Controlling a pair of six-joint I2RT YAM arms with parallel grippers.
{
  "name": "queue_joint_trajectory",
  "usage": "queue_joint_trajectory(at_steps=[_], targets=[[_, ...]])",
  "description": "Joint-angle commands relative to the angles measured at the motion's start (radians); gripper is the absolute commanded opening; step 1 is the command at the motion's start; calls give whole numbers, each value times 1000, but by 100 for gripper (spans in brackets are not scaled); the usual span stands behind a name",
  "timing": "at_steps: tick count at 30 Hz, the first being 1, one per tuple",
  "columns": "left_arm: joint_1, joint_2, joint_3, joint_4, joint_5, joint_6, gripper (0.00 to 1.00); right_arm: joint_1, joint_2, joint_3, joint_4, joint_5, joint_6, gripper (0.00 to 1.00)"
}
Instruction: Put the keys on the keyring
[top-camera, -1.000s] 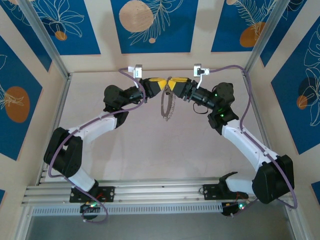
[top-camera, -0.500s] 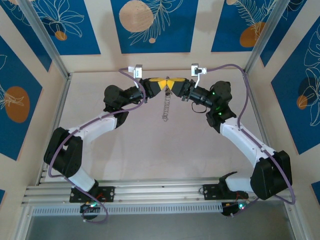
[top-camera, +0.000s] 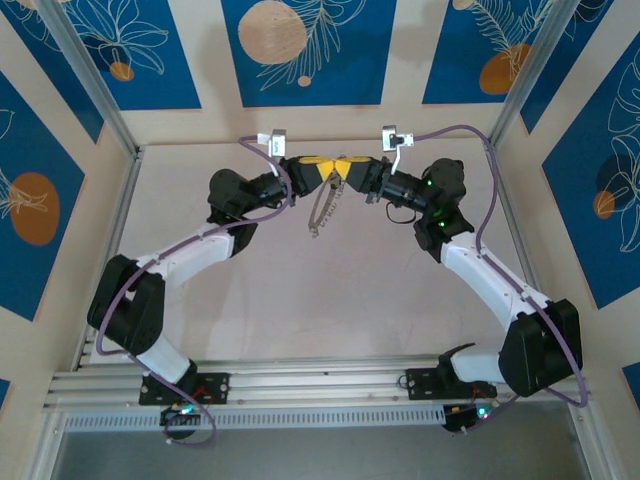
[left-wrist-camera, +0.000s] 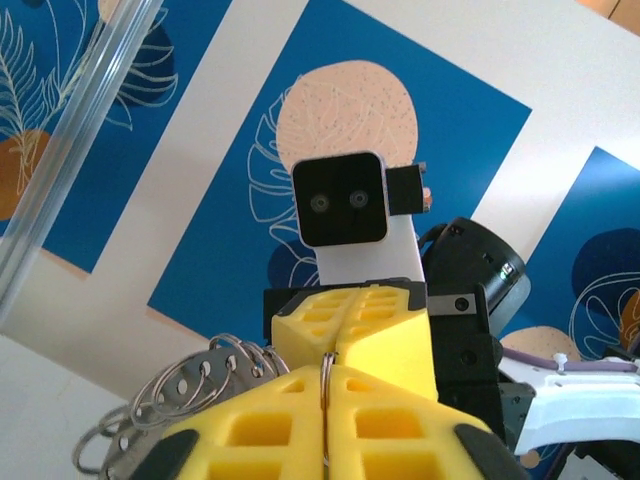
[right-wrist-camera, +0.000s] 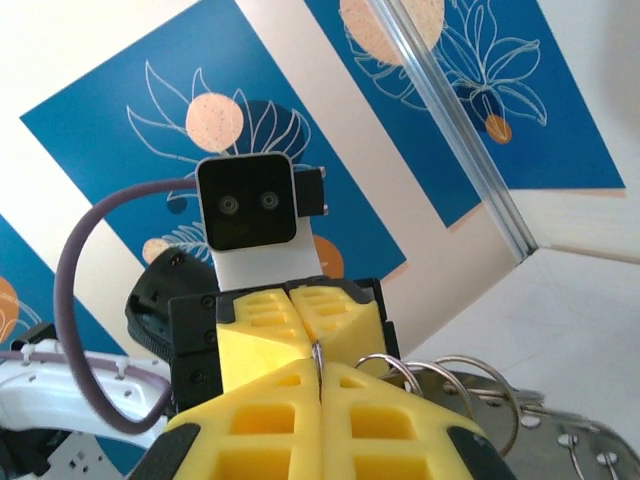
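At the back middle of the table, my left gripper (top-camera: 328, 171) and my right gripper (top-camera: 347, 171) meet tip to tip above the surface. The keyring (top-camera: 319, 209), a thin silvery loop edged with small wire rings, hangs from them and slants down to the left. In the left wrist view my left gripper (left-wrist-camera: 326, 372) is shut on a thin wire of the keyring (left-wrist-camera: 185, 388). The right gripper's yellow fingers (left-wrist-camera: 352, 325) face it. My right gripper (right-wrist-camera: 318, 368) is likewise shut on a wire, with the keyring's rings (right-wrist-camera: 455, 385) beside it. The keys are out of view.
The pale table top (top-camera: 320, 300) stretches bare under the hanging loop. A metal frame post (top-camera: 95, 90) rises at the back left and another post (top-camera: 530, 70) at the back right. Blue patterned wall panels (top-camera: 300, 50) close the back.
My right gripper has closed on the keyring next to the left one. The hanging loop swung to the left.
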Motion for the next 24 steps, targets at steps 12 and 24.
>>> queue_joint_trajectory(at_steps=[12, 24], targets=[[82, -139, 121, -470, 202, 353, 46, -98, 24, 173, -406, -309, -279, 0], [112, -117, 347, -1179, 349, 858, 38, -84, 109, 352, -805, -454, -568, 0]])
